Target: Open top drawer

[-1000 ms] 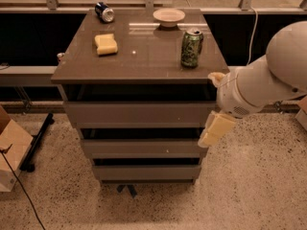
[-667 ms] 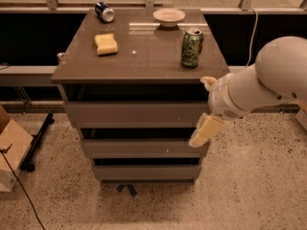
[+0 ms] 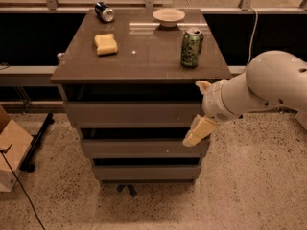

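Observation:
The top drawer (image 3: 132, 114) is the widest grey-brown front, just under the cabinet top (image 3: 144, 56). Its front is flat and handleless, with a dark gap above it. It sits flush with the two fronts below. My gripper (image 3: 198, 110) is at the drawer's right end, reaching in from the right on a white arm (image 3: 268, 85). Its cream fingers are spread apart. One fingertip (image 3: 202, 85) is by the cabinet top's edge and the other (image 3: 195, 132) is at the drawer's lower right corner. The gripper holds nothing.
On the cabinet top are a green can (image 3: 191, 47), a yellow sponge (image 3: 106, 43), a white bowl (image 3: 169, 17) and a tipped blue can (image 3: 103, 11). The middle drawer (image 3: 139, 147) and bottom drawer (image 3: 144, 171) lie below. A cardboard box (image 3: 12, 150) stands on the floor at the left.
My arm and gripper have moved left, from beside the cabinet's right side to the right end of the top drawer front. The drawers have not moved.

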You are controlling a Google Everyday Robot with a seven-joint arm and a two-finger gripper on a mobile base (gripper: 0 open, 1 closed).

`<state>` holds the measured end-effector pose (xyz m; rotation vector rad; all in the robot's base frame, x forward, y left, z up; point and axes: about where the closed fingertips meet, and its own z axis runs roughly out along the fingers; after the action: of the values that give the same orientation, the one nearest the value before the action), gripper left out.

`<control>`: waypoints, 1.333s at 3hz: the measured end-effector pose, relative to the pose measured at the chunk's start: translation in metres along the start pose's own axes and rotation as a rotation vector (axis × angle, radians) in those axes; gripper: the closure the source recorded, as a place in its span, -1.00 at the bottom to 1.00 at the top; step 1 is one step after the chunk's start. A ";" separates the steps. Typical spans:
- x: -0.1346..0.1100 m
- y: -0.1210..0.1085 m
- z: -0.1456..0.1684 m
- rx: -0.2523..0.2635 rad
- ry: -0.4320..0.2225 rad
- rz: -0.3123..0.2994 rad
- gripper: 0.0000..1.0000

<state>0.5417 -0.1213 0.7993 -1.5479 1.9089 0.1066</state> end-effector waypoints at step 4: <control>0.043 -0.042 0.113 0.108 -0.040 0.096 -1.00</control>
<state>0.6260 -0.1182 0.7029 -1.3736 1.9251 0.0748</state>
